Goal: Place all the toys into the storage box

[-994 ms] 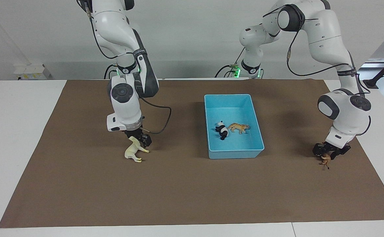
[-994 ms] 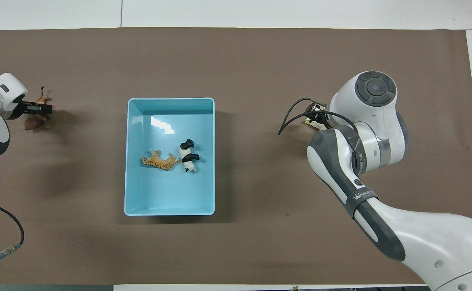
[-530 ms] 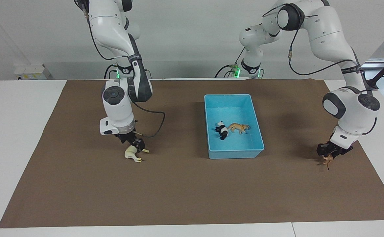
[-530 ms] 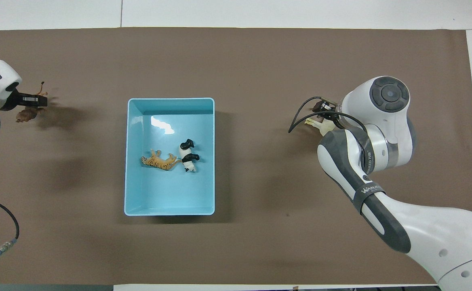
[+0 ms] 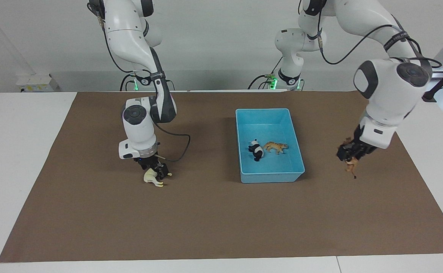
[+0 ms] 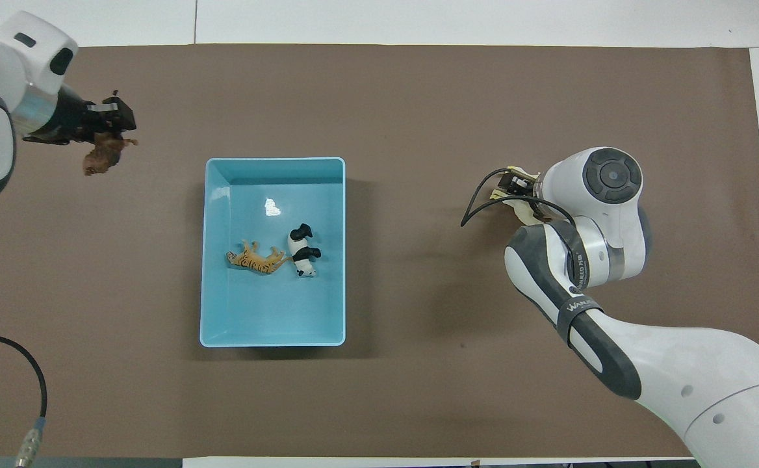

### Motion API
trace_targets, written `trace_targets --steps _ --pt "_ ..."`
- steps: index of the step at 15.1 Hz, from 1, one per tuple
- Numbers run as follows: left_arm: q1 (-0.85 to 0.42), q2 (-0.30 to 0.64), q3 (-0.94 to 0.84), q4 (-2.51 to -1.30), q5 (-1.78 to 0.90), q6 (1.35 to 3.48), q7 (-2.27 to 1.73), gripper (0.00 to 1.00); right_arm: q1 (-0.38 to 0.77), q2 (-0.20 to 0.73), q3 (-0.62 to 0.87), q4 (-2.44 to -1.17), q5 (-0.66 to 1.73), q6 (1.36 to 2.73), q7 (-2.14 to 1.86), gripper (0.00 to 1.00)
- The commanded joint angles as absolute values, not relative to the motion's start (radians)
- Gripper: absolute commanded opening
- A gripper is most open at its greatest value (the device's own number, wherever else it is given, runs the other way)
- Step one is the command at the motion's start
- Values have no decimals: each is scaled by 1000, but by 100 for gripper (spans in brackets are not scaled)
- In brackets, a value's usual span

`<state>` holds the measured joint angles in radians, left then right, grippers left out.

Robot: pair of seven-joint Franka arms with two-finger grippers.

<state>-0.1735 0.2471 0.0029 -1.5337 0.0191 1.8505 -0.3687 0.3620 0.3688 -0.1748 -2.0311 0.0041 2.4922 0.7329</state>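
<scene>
Left gripper [image 5: 349,156] carries the lion aloft; storage box [image 6: 273,166] lies at four o'clock overhead.
Fingers closed on it; right gripper [image 5: 154,168] down at the horse [image 5: 151,177], grip unclear; panda [image 5: 256,150] and tiger [image 5: 275,146] already boxed.

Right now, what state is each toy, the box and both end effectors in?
Panda: lying in the box.
Tiger: lying in the box beside the panda.
Horse: on the brown mat, right end effector down on it.
Brown lion: lifted off the mat, held by the left end effector.
Box: open, holding two toys.
</scene>
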Motion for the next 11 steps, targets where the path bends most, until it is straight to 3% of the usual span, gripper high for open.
trace_targets --steps 1,3,4,5,8,11 --pt "-341 154 21 -1679 32 1812 -591 0 354 365 -166 -2024 -8 2446 703 0" --pt "-405 92 20 -1819 32 1882 -644 0 362 348 -169 -1981 -8 2352 703 0" --pt "-422 69 20 -1879 32 1946 -644 24 362 333 -167 -1953 -9 2292 701 0" --pt "-425 58 20 -1919 32 2004 -637 97 362 322 -169 -1925 -11 2236 701 0" --pt "-416 58 20 -1904 32 1993 -632 100 364 266 -163 -1849 -18 2056 692 0" --pt "-349 60 29 -1801 34 1903 -522 100 391 261 -156 -1627 -5 1768 689 0"
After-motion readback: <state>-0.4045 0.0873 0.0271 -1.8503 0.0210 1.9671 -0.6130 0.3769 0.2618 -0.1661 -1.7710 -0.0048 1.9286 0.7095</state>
